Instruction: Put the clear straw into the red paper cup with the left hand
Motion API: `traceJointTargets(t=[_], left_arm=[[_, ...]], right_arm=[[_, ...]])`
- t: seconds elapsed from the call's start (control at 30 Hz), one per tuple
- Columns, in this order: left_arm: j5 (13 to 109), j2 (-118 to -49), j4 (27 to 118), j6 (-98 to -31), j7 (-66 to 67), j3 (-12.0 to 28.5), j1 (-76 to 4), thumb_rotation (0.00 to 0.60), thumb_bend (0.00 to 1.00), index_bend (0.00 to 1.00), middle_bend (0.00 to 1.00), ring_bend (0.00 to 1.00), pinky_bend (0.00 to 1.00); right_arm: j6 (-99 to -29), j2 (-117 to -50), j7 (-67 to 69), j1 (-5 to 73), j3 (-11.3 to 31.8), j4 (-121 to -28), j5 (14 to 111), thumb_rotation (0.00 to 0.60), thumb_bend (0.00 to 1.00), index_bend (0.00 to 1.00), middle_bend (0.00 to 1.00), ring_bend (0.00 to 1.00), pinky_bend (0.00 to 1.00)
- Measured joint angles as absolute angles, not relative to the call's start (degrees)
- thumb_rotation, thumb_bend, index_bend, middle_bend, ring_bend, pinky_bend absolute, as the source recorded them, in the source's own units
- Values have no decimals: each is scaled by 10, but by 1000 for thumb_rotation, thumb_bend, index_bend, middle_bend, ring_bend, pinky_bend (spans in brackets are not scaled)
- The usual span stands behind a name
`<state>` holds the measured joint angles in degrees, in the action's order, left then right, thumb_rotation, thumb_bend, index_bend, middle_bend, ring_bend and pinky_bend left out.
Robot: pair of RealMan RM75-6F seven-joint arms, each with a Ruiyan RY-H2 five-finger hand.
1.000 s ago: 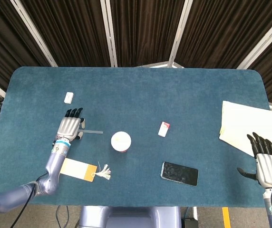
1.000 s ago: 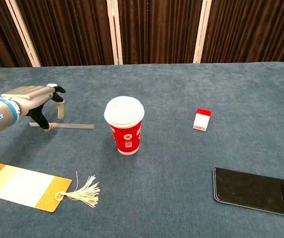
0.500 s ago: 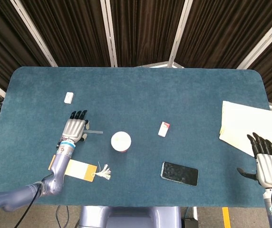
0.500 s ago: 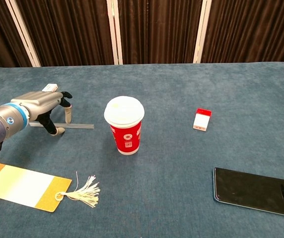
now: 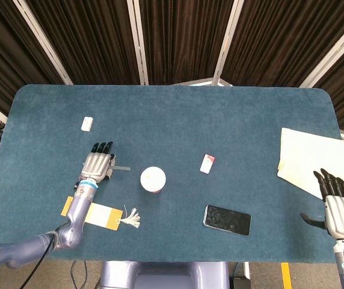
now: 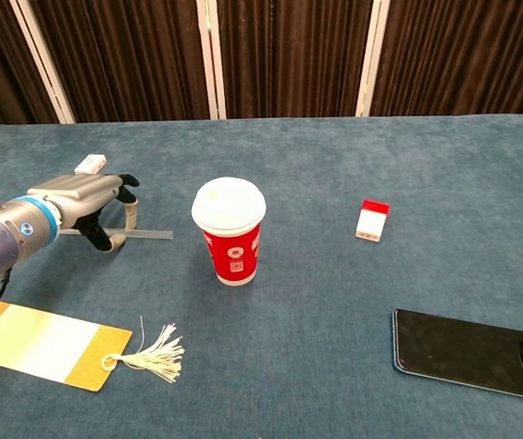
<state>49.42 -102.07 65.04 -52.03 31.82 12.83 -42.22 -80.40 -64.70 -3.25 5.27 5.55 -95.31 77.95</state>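
Observation:
The clear straw lies flat on the blue cloth, left of the red paper cup, which stands upright under a white lid. My left hand arches over the straw's left part, thumb on the near side and fingers on the far side, still apart; the straw's left end is hidden under it. From above, the left hand covers most of the straw, and the cup stands just to its right. My right hand hovers with fingers straight at the table's near right corner, holding nothing.
A yellow and white tag with a tassel lies near the front left. A black phone, a small red and white box, a white block and white paper sheets also lie on the table.
My left hand has shifted right along the straw toward the cup and lowered, its thumb and fingers coming down on either side of the straw. The right hand has not moved.

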Motion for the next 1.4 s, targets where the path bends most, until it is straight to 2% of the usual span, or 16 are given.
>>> traceJointTargets(t=[0.4, 0.7, 0.9, 1.13, 1.4], left_arm=[[502, -1015, 661, -532, 310, 124, -419, 600, 524, 486, 0, 0, 0], [512, -987, 706, -560, 293, 139, -413, 600, 522, 487, 0, 0, 0], [515, -954, 771, -584, 251, 172, -403, 600, 522, 487, 0, 0, 0], [486, -897, 904, -592, 175, 228, -383, 600, 524, 487, 0, 0, 0], [434, -835, 1057, -551, 30, 297, -356, 600, 522, 487, 0, 0, 0]], right_arm=[[-806, -646, -35, 51, 56, -955, 779, 600, 125, 0, 0, 0, 0], [-808, -647, -38, 50, 56, -955, 779, 600, 124, 0, 0, 0, 0], [-808, -647, -40, 50, 56, -955, 777, 600, 125, 0, 0, 0, 0], [-809, -648, -43, 50, 56, -957, 775, 600, 126, 0, 0, 0, 0], [-809, -649, -47, 49, 57, -958, 772, 600, 126, 0, 0, 0, 0]])
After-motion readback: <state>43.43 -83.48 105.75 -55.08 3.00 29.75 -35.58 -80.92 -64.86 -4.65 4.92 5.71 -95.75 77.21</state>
